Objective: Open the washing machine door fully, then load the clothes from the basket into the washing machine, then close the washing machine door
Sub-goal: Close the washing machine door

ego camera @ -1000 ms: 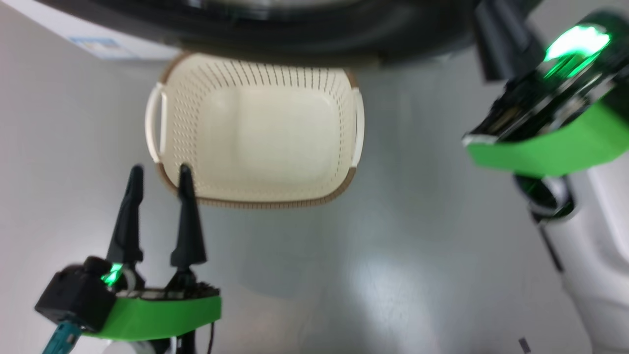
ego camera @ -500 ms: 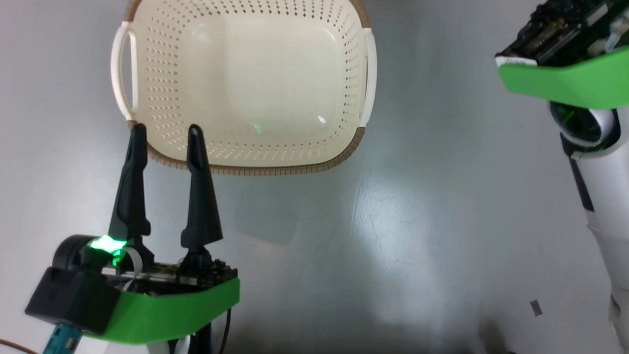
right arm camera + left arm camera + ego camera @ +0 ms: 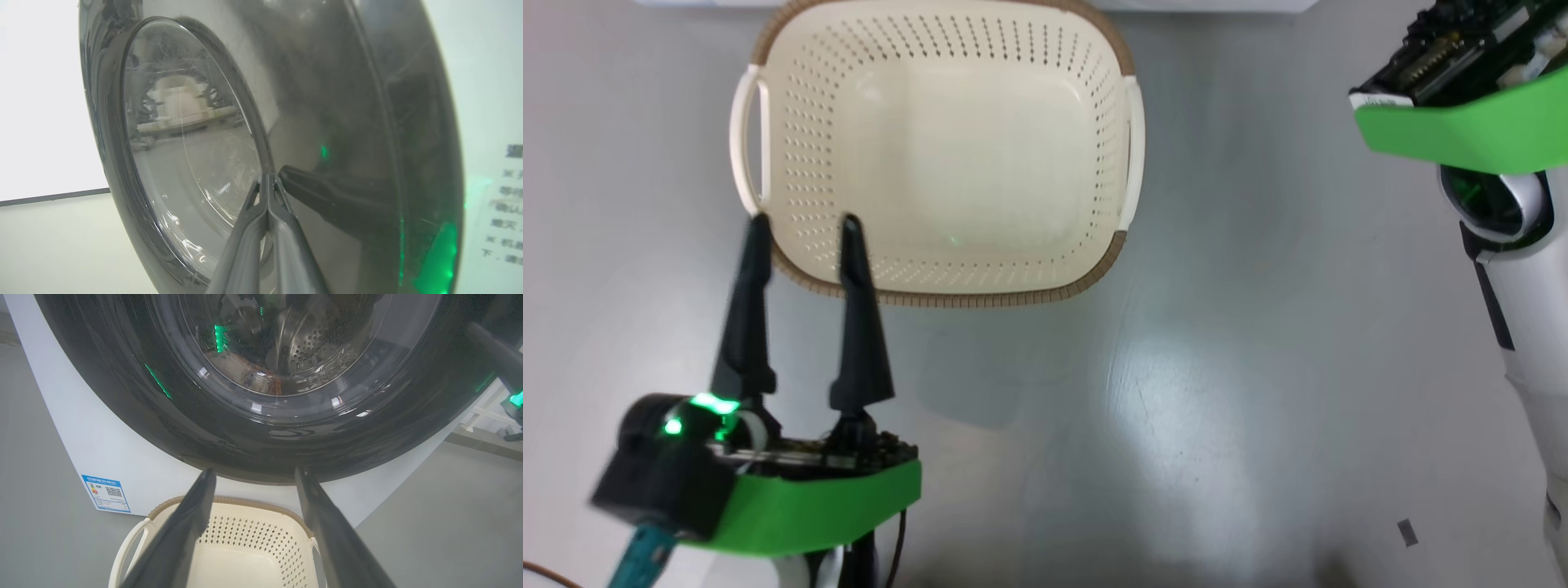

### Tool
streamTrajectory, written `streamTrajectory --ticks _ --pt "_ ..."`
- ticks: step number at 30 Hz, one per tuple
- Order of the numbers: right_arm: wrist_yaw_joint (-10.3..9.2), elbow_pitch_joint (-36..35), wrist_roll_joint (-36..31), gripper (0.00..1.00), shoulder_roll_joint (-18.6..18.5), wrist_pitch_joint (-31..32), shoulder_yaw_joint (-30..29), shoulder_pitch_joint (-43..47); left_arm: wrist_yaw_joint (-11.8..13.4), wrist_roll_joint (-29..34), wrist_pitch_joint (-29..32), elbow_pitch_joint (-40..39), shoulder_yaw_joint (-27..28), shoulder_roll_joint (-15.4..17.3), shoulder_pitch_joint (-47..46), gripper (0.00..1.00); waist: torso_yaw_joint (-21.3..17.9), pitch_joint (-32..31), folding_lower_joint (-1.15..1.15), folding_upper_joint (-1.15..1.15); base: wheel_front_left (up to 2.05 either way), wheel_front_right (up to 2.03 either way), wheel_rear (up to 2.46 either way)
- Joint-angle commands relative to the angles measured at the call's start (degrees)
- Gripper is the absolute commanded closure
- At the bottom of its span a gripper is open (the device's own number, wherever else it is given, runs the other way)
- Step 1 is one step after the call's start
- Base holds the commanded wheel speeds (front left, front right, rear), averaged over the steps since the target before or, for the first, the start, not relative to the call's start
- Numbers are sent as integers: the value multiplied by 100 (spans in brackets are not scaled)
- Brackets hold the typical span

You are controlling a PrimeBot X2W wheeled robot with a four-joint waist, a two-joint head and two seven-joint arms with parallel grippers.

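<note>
The cream basket stands on the grey floor with nothing in it. My left gripper hovers open at its near left corner, one finger on either side of the rim. In the left wrist view the left gripper points at the washing machine door, which lies flush against the white washing machine. Through the glass I see the steel drum and orange-marked clothes. My right gripper is shut, empty, with its tips against the glossy door beside the window.
A blue label is stuck low on the machine's front, left of the basket. A white frame stands to the machine's right. My right wrist, with its green cover, is at the head view's upper right.
The head view has tilted down, so the door's lower edge has left the top of the picture. Both grippers keep their states, and the left stays at the basket's corner.
</note>
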Motion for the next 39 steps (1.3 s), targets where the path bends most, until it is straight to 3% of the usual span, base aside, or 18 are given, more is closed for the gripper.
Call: streamTrajectory --ticks 1,9,12,14,16,17,18,28,39 --pt "-125 -83 -15 100 -14 -25 -165 220 -68 140 -29 54 155 52 161 0 -11 -163 0 0 0 0 0" --pt "-125 -53 -16 99 107 -25 -316 997 -127 -33 -29 1024 205 52 140 0 -63 -918 0 0 0 0 0" --pt "-125 -56 -66 71 150 -25 -352 1386 -184 -146 -29 1363 271 52 124 0 -94 -1271 0 0 0 0 0" --pt "-125 -50 -120 45 215 -25 -401 1798 -280 -228 -29 1591 374 52 128 0 -138 -1650 0 0 0 0 0" --pt "-125 -25 -160 13 268 -25 -415 2077 -369 -279 -29 1753 450 52 163 0 -176 -1924 0 0 0 0 0" --pt "-125 -14 -176 4 299 -25 -411 2213 -391 -263 -29 1831 507 52 187 0 -202 -2065 0 0 0 0 0" --pt "-125 -5 -193 0 333 -25 -412 2343 -417 -268 -29 1901 559 52 215 0 -229 -2206 0 0 0 0 0" --pt "-125 91 -441 0 686 -25 -517 3706 -834 -323 -29 2789 924 52 696 0 -371 -3700 0 0 0 0 0" --pt "-125 -44 -788 0 746 -25 -847 4996 -1068 -366 -29 3154 952 52 1186 0 -359 -4424 0 0 0 0 0"
